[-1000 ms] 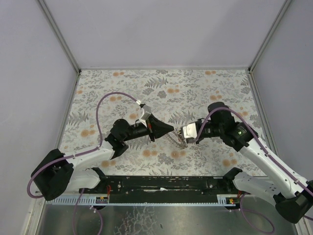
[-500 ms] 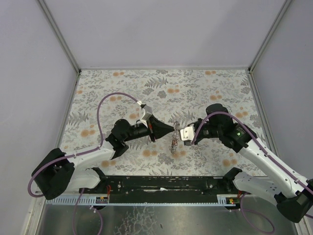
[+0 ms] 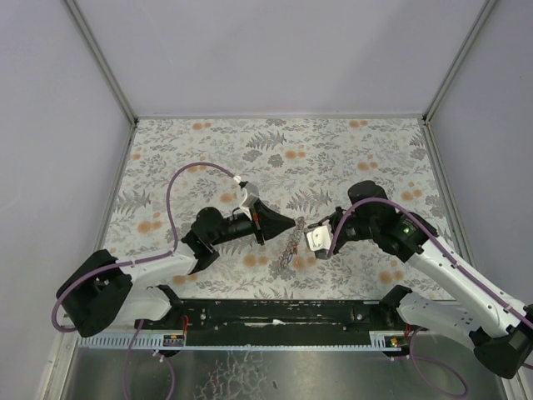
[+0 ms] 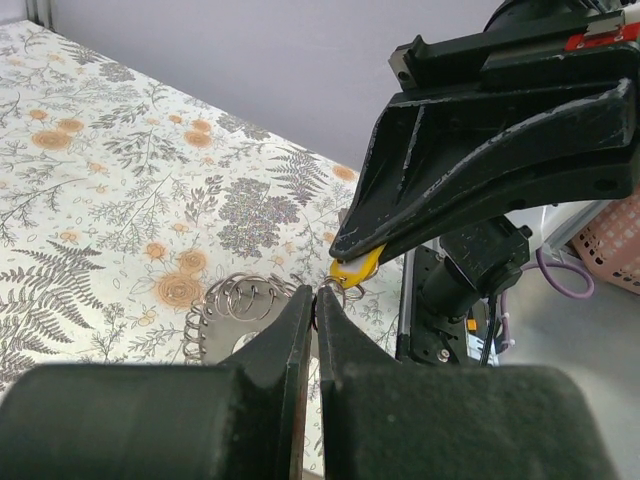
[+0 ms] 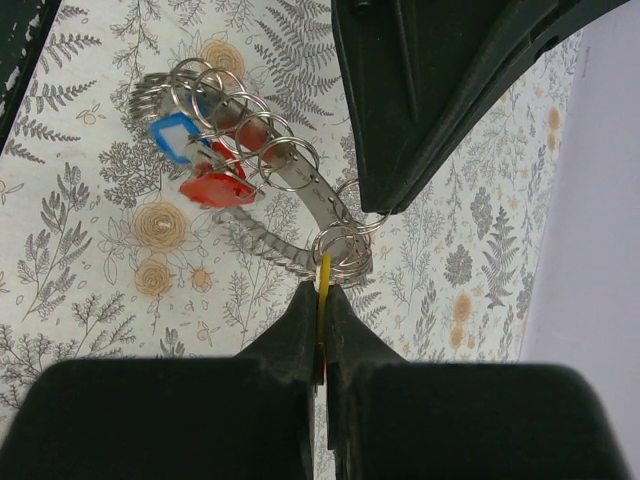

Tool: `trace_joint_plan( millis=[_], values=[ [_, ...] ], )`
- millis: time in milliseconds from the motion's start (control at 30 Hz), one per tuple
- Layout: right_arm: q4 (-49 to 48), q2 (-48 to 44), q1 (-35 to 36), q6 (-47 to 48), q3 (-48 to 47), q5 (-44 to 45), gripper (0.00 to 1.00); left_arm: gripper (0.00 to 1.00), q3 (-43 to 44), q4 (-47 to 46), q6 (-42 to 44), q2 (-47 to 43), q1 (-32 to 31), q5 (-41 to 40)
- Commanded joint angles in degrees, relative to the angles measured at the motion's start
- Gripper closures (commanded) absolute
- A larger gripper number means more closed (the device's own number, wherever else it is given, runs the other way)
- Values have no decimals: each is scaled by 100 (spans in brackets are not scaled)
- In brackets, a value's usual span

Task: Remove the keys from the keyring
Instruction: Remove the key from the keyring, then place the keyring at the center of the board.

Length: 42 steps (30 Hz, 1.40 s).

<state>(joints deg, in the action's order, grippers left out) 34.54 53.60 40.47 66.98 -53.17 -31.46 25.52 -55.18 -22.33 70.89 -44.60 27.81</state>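
The keyring (image 3: 289, 247), a flat grey ring strung with small wire loops, hangs tilted between my two grippers well above the table. My left gripper (image 3: 293, 223) is shut, its tips (image 4: 316, 296) pinching a small wire loop at the keyring's (image 5: 300, 180) edge. From the opposite side my right gripper (image 5: 322, 290) is shut on the yellow key (image 5: 324, 272), which sits in that same cluster of loops. A blue key (image 5: 172, 135) and a red key (image 5: 215, 188) hang on loops further round the ring. In the left wrist view the yellow key (image 4: 355, 268) shows under the right fingers (image 4: 480, 150).
The table carries a floral cloth (image 3: 200, 158) and is walled by pale panels at the back and both sides. The arms' black base rail (image 3: 275, 312) runs along the near edge. A purple cable (image 3: 187, 171) loops above the left arm.
Both grippers have come down slightly, still shut. The keyring has swung from lying under the right gripper to hanging down and to the left between them.
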Motion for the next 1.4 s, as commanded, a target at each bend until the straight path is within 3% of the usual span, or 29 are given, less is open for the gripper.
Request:
trace_joint_plan(
  millis=[0,233,333,700,933,1267,1333,1367],
  values=[
    [469,-27,110,165,11,-104,100,100,-29,-1010,-106,41,73,-545],
    [-453,68,221,-531,147,333,100,100,-203,-1500,-493,170,50,-826],
    [34,185,488,-461,199,75,100,100,-320,-1748,-569,245,39,-1004],
    [-694,538,560,220,475,1130,100,100,-250,-2181,-457,765,272,-1411],
    [66,864,561,526,396,742,100,100,-149,-2472,-583,1103,453,-1402],
    [-839,1096,177,125,32,940,100,100,-208,-3142,-862,1568,487,-1390],
    [685,1289,397,785,-169,416,100,100,-212,-3272,-915,1649,498,-1430],
    [1017,1255,858,840,6,641,100,100,-213,-3341,-966,1696,515,-1451]
  ],
)
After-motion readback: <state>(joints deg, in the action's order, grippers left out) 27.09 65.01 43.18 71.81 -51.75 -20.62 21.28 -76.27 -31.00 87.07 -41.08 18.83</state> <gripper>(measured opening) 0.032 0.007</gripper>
